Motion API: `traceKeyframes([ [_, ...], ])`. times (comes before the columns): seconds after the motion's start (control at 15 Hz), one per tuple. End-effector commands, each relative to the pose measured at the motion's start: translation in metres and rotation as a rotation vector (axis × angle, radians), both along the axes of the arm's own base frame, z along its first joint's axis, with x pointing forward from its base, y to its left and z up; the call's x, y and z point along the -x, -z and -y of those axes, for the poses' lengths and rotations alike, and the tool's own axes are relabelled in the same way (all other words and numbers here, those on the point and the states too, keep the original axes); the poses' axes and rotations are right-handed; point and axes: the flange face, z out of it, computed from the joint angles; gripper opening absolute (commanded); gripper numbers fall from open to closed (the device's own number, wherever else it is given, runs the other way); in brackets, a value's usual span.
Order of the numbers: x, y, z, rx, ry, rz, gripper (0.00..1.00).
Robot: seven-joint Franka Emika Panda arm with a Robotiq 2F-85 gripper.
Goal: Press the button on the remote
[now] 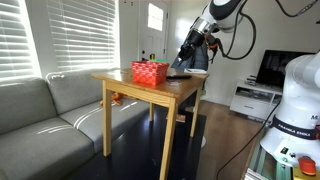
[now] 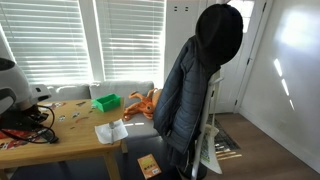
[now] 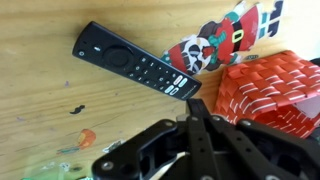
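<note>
The remote (image 3: 135, 62) is a slim black bar with small buttons, lying flat and slanted on the wooden table (image 3: 50, 100) in the wrist view. My gripper (image 3: 196, 103) is shut, with its two fingers pressed together into one tip. The tip is just at the remote's right end, well above it; it does not touch. In an exterior view my gripper (image 1: 183, 66) hangs low over the table's far side, next to the red basket, and the remote shows only as a dark sliver (image 1: 180, 73). The remote shows partly hidden under my gripper in the exterior view of the desk and coat.
A red woven basket (image 3: 270, 90) stands right of the remote in the wrist view, but left of it in an exterior view (image 1: 150, 72). A Santa figure (image 3: 220, 35) lies behind the remote's right end. A grey couch (image 1: 40, 110) is beside the table. A dark coat (image 2: 195, 90) hangs on a rack.
</note>
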Motion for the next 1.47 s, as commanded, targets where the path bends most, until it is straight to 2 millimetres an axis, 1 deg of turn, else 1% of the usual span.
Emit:
traceKeyframes([
  [0.0,-0.016,0.008,0.0,-0.029,0.012,-0.012,0.0],
  [0.47,-0.026,0.026,0.004,-0.046,0.036,-0.047,0.0],
  [1.0,-0.027,0.037,0.011,-0.044,0.047,-0.096,0.0],
  [1.4,-0.028,0.04,0.014,-0.043,0.053,-0.091,0.0],
])
